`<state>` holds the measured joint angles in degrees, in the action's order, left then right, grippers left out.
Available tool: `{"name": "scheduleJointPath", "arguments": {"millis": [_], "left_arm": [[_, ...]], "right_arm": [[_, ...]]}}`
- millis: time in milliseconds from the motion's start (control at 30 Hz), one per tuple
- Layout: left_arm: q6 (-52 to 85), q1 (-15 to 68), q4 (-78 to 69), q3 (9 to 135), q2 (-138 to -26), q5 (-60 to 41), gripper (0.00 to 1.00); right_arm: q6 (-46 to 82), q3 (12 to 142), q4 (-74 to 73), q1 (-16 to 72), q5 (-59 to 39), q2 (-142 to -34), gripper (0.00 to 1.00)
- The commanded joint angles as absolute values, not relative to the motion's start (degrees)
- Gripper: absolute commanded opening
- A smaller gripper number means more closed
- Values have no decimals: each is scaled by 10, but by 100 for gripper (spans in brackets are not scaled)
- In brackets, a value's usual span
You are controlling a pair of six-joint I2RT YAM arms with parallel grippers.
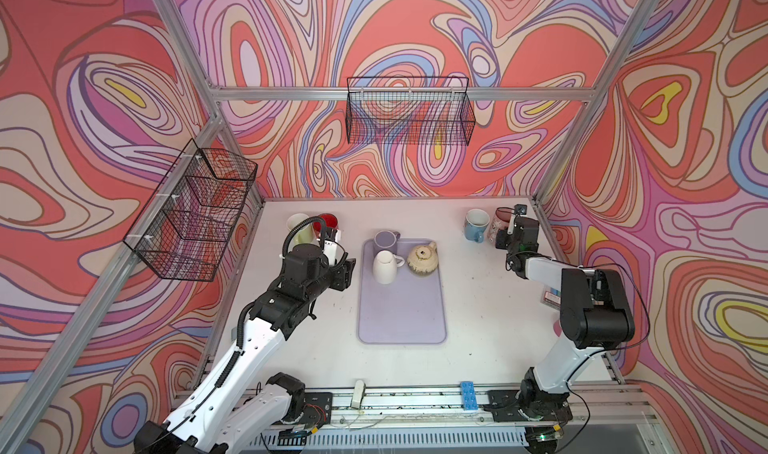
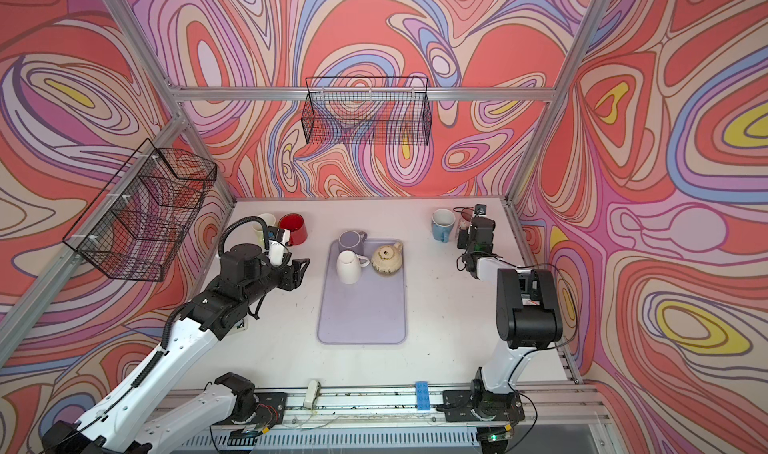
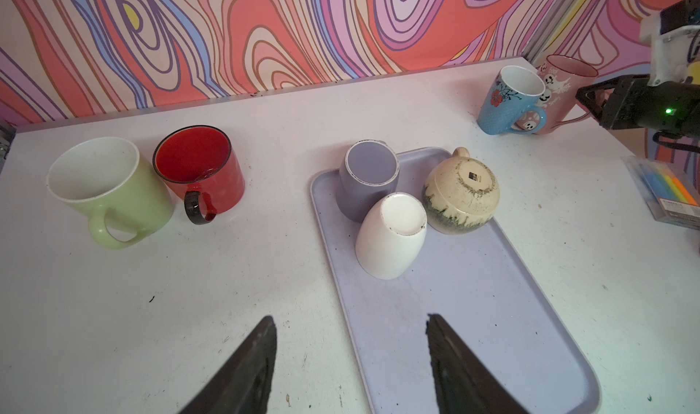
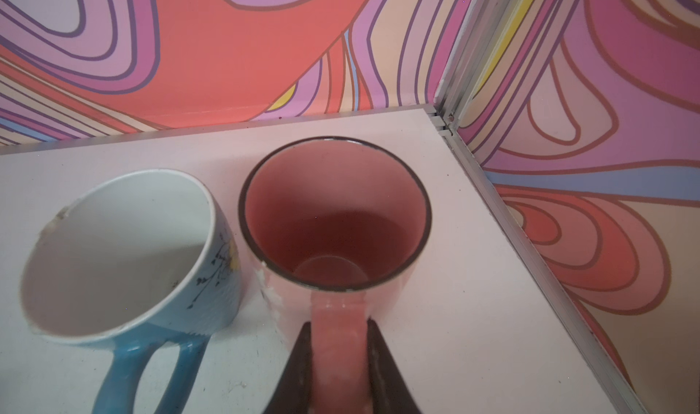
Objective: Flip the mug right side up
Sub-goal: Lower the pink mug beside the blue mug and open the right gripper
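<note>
White table (image 1: 478, 306), lavender tray (image 1: 401, 315) holding three upturned mugs (image 1: 385, 267)

"What sits straight on the bench (image 1: 478, 306)?"

"It has a white top flecked with small dark marks. In the far left corner stand a green mug (image 3: 110, 192) and a red mug (image 3: 204, 173), both upright and close together."

"And the middle?"

"A lavender tray (image 3: 473, 317) lies flat, with its long side running front to back."

"The right side?"

"In the far right corner a blue mug (image 3: 507, 98) and a pink mug (image 4: 333, 211) stand upright, just beside each other. Nearer the front, at the right edge, is a clear box (image 3: 670, 192) with coloured contents."
</note>
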<state>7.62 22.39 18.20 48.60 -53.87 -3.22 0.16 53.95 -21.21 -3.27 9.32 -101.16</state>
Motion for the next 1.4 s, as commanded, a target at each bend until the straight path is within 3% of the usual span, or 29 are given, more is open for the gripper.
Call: {"name": "scheduleJointPath", "arguments": {"millis": [0,933,1100,1367], "left_arm": [[66,219,172,483,-543,-42,65],[64,215,174,484,-541,-47,65],[64,215,177,484,-544,-48,65],[64,215,180,486,-543,-52,65]], "right_arm": [[-8,539,-297,-33,87,-1012,0],[-18,515,-299,-34,55,-1028,0],[-21,513,-295,-33,43,-1020,10],[-25,508,-294,-33,47,-1019,17]]}}
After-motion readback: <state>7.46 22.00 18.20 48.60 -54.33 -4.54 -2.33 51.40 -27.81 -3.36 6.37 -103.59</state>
